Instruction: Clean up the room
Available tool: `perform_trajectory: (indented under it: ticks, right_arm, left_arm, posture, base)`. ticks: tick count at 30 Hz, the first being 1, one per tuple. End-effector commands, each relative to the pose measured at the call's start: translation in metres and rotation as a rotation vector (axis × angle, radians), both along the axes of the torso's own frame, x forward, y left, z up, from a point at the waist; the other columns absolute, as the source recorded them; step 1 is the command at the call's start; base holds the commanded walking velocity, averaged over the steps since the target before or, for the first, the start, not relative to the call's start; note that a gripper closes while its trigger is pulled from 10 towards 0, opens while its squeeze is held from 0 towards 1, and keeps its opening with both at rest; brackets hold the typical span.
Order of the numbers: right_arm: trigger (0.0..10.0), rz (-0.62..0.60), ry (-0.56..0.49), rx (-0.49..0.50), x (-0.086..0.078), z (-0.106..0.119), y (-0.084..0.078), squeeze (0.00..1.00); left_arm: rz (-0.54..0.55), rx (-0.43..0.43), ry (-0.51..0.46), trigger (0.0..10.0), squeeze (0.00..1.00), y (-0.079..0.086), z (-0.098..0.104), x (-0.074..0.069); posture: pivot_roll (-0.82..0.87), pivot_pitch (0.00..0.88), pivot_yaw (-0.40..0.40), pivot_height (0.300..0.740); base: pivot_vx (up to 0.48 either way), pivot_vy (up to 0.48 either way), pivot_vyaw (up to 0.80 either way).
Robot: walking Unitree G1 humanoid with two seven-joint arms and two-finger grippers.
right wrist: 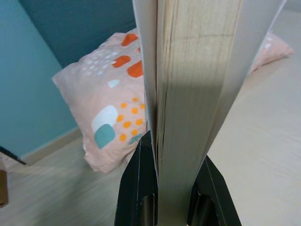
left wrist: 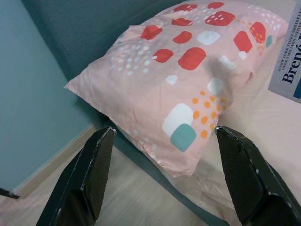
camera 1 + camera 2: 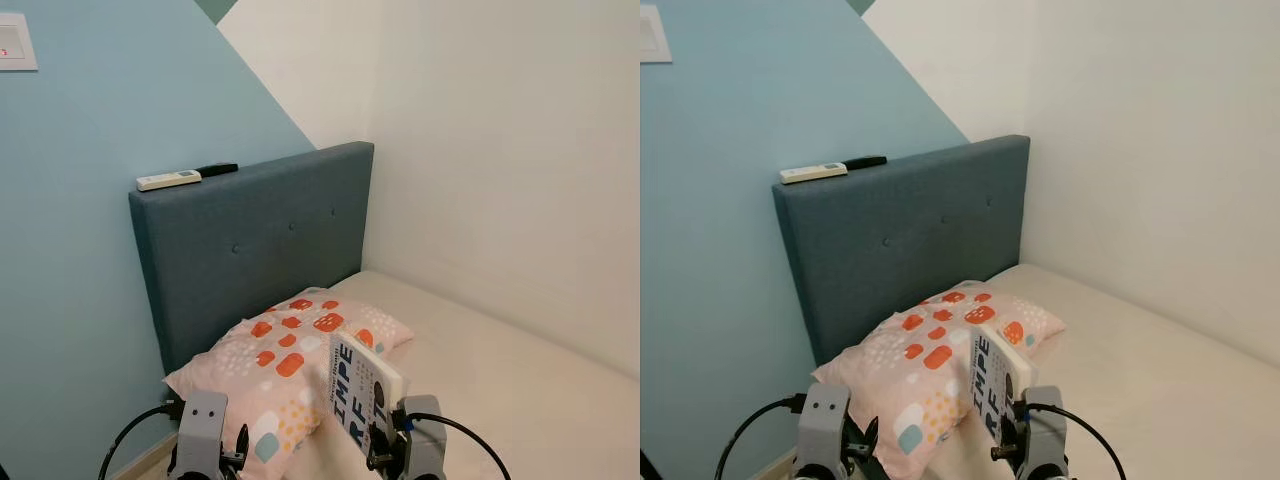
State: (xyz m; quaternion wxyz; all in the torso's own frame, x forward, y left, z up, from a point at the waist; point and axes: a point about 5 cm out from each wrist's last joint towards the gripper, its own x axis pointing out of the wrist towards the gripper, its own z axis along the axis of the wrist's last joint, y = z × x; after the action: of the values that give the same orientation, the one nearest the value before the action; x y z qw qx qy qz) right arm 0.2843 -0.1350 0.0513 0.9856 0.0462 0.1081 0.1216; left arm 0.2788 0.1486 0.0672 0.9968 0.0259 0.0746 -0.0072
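1. The right gripper (image 1: 175,188) clamps a book (image 3: 362,392) upright by its lower edge (large black cover letters), above the bed (image 3: 540,390) just beside a pink patterned pillow (image 3: 290,365).
2. The left gripper (image 2: 171,176) hangs spread wide, holding nothing, over the pillow's corner.
3. A white remote (image 3: 168,180) lies on the grey headboard (image 3: 250,250).

1 pillow (image 3: 285,365), 1 book (image 3: 362,388), 2 remotes (image 3: 168,180).

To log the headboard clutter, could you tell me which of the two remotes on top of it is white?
The white remote is the one nearer the headboard's left end; the black remote lies just to its right.
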Motion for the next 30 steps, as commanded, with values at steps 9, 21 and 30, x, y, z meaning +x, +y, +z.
perform_trajectory:
  ticks: [9, 21, 30]
  right_arm:
    - [10.0, 0.001, -0.011, 0.014, 0.0006, 0.0025, 0.0007, 0.00]
    - [10.0, 0.007, -0.010, 0.016, -0.0001, 0.0019, 0.0012, 0.00]
    - [10.0, 0.008, -0.009, 0.014, -0.0005, 0.0012, 0.0019, 0.00]
  left_arm:
    - [0.009, -0.013, 0.022, 10.0, 0.00, 0.0021, -0.0048, -0.0016]
    - [-0.006, -0.035, 0.014, 10.0, 0.00, 0.0011, -0.0035, -0.0023]
    - [-0.002, -0.010, 0.007, 10.0, 0.00, 0.0017, -0.0038, -0.0020]
  posture:
    - [0.03, 0.084, -0.034, 0.740]
    - [0.03, 0.079, -0.035, 0.740]
    - [0.03, 0.072, -0.034, 0.740]
  base:
    - [0.000, 0.000, 0.00]
    - [0.275, 0.000, 0.00]
    - [0.000, 0.000, 0.00]
